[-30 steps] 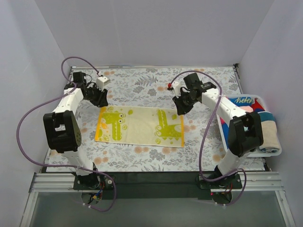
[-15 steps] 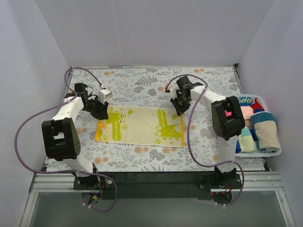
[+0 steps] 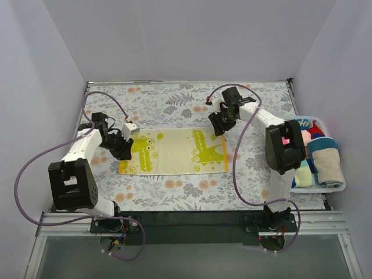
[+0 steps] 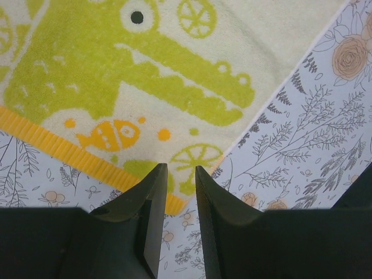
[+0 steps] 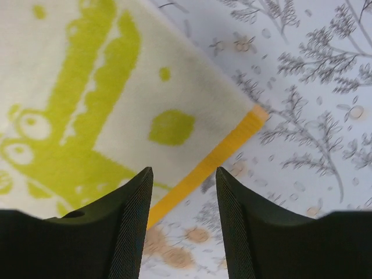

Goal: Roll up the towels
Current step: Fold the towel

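Observation:
One yellow patterned towel [image 3: 174,152] with green crocodiles and orange end bands lies flat in the middle of the floral covering. My left gripper [image 3: 123,147] is low at the towel's left end, by its near corner. In the left wrist view the towel [image 4: 174,70] fills the upper part, and my left gripper [image 4: 181,168] has a narrow gap over the orange-banded corner, holding nothing. My right gripper [image 3: 218,127] is at the towel's far right corner. In the right wrist view my right gripper [image 5: 184,171] is open above the orange edge of the towel [image 5: 87,99].
A white basket [image 3: 334,187] stands at the right edge with several rolled towels in it, among them a beige roll [image 3: 326,164] and a pink one [image 3: 295,139]. White walls enclose the floral table covering [image 3: 174,102] on three sides.
My left gripper has moved nearer along the towel's left end. My right gripper has shifted slightly back, and that arm's elbow has swung inward. The towel stays flat.

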